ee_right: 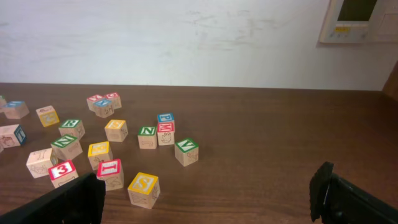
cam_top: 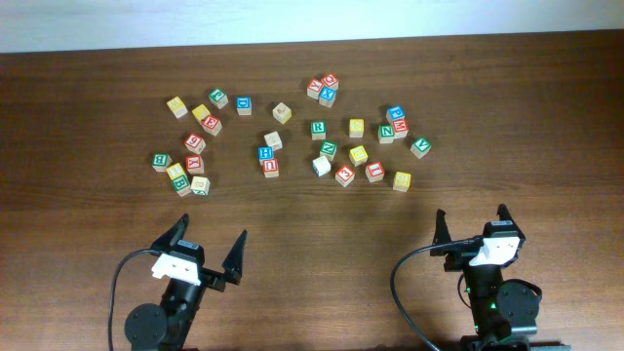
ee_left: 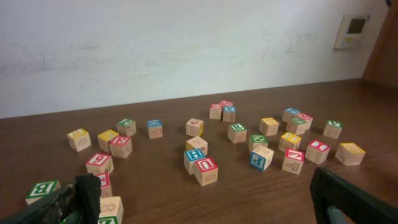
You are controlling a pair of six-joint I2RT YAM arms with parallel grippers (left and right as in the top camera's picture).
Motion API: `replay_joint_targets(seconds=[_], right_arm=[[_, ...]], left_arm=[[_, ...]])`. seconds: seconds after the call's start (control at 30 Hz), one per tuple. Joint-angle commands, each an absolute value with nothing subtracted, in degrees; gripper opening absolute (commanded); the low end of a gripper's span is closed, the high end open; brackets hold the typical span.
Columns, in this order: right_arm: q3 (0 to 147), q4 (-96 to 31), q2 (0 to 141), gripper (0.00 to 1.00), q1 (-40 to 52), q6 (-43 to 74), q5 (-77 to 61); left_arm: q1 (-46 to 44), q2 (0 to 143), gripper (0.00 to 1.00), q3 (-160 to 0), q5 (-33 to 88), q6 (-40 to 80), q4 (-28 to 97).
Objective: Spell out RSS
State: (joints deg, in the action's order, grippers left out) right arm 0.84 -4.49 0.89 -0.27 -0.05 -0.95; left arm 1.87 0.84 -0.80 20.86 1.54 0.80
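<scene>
The green-and-white R cube [cam_top: 318,129] stands in the middle of the scattered cubes; it also shows in the left wrist view [ee_left: 237,132] and the right wrist view [ee_right: 72,128]. A yellow S cube [cam_top: 402,180] lies nearest the right arm and is clear in the right wrist view [ee_right: 143,190]. Two more yellow cubes [cam_top: 358,155] [cam_top: 356,128] sit between it and R; I cannot read their letters. My left gripper [cam_top: 208,252] is open and empty at the front left. My right gripper [cam_top: 472,226] is open and empty at the front right.
Several red, blue and green cubes lie across the table's far half, among them green N cubes [cam_top: 329,149] [cam_top: 387,133] and a green V [cam_top: 420,147]. A second cluster with yellow cubes [cam_top: 176,107] is at the left. Bare wood [cam_top: 322,244] lies between the arms.
</scene>
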Motion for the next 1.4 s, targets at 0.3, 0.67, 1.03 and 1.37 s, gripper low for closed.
replay_joint_targets(seconds=[0.3,0.67,1.03,1.37], right_arm=[[0.32,-4.49,0.36,0.98,0.03,0.25,-0.64],[0.32,-4.49,0.36,0.98,0.03,0.25,-0.64],[0.32,-4.49,0.36,0.98,0.03,0.25,-0.64],[0.32,-4.49,0.36,0.98,0.03,0.25,-0.64]], left_arm=[[1.63,0.40,0.99,-0.54,21.69,2.13,-4.16],[1.65,0.40,0.99,-0.54,21.63,7.31,-6.83],[1.65,0.40,0.99,-0.54,14.98,17.26,-6.22],[1.65,0.40,0.99,-0.54,15.22,17.28,-4.89]])
